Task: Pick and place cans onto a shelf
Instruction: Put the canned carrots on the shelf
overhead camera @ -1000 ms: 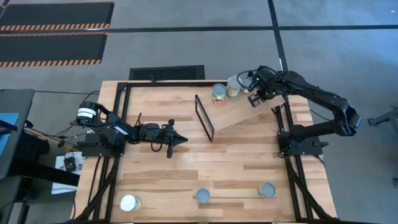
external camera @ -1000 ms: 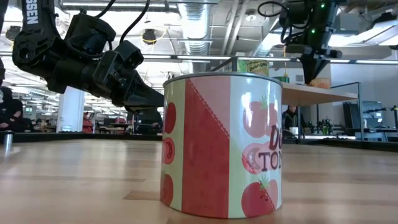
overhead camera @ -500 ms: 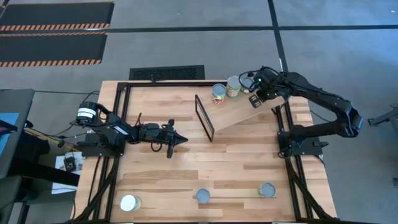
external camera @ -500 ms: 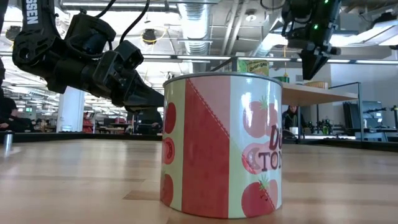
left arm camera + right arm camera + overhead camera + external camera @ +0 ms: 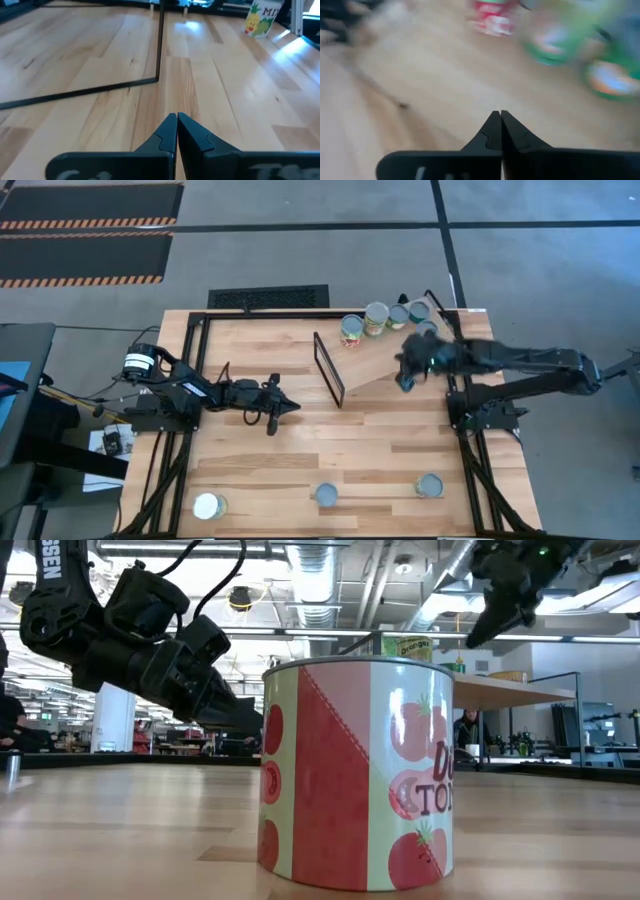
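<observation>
The right end effector (image 5: 404, 383) hangs over the near edge of the shelf (image 5: 375, 364), its two fingers pressed together with nothing between them (the right wrist view shows the tips meeting over bare light wood). The shelf is a slanted light-wood board on the far right part of the surface (image 5: 300, 450), with a thin black frame (image 5: 329, 369) standing at its left end.

Five cans sit along the shelf's far edge: a red-labelled can (image 5: 351, 330), a yellow-topped can (image 5: 376, 318), and three grey-topped cans (image 5: 398, 316) beside it.

Three more cans stand well apart along the near side of the surface: a white-topped can (image 5: 208, 506) at the left, a grey-topped can (image 5: 326, 496) in the middle and another grey-topped one (image 5: 429, 485) towards the right. In the low view a tomato-labelled can (image 5: 355, 773) stands upright close to the camera.

The left end effector (image 5: 281, 406) waits above the middle left of the surface, fingers closed and empty, pointing towards the black frame.
</observation>
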Robot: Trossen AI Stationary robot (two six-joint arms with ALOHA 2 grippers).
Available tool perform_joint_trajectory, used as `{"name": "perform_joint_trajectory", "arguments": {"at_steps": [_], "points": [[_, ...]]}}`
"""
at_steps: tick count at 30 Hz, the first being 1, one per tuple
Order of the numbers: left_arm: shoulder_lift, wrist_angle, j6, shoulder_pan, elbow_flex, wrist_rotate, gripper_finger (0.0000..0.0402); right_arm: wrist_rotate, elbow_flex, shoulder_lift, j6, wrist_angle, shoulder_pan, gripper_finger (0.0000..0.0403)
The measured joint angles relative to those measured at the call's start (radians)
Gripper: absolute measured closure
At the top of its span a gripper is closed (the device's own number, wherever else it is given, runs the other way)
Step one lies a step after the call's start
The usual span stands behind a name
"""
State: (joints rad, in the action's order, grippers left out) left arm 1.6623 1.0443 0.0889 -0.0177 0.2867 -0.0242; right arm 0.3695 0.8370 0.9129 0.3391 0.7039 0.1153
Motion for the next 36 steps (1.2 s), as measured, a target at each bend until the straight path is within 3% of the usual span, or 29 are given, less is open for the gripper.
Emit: {"name": "perform_joint_trajectory", "arguments": {"at_steps": [4,9,15,21,29,36], "points": [[0.000,-0.011,-0.007,0.000,0.004,-0.006,0.0401,0.066,-0.135,-0.025,-0.006,-0.248,-0.169,0.0395],[0.000,-0.018,-0.040,0.014,0.034,-0.109,0.0401,0.187,-0.241,-0.017,-0.026,-0.452,-0.358,0.0399],[0.000,-0.066,-0.103,0.114,0.096,-0.154,0.0401,0.234,-0.403,-0.001,-0.108,-0.808,-0.512,0.0399],[0.000,-0.315,-0.191,0.262,0.236,-0.115,0.0401,0.177,-0.547,0.021,-0.166,-1.110,-0.562,0.0399],[0.008,-0.818,-0.234,0.471,0.513,0.062,0.0397,0.177,-0.600,0.032,-0.175,-1.168,-0.560,0.0397],[0.091,-0.945,-0.268,0.597,0.688,0.164,0.0339,0.178,-0.598,0.032,-0.156,-1.231,-0.583,0.0399]]}}
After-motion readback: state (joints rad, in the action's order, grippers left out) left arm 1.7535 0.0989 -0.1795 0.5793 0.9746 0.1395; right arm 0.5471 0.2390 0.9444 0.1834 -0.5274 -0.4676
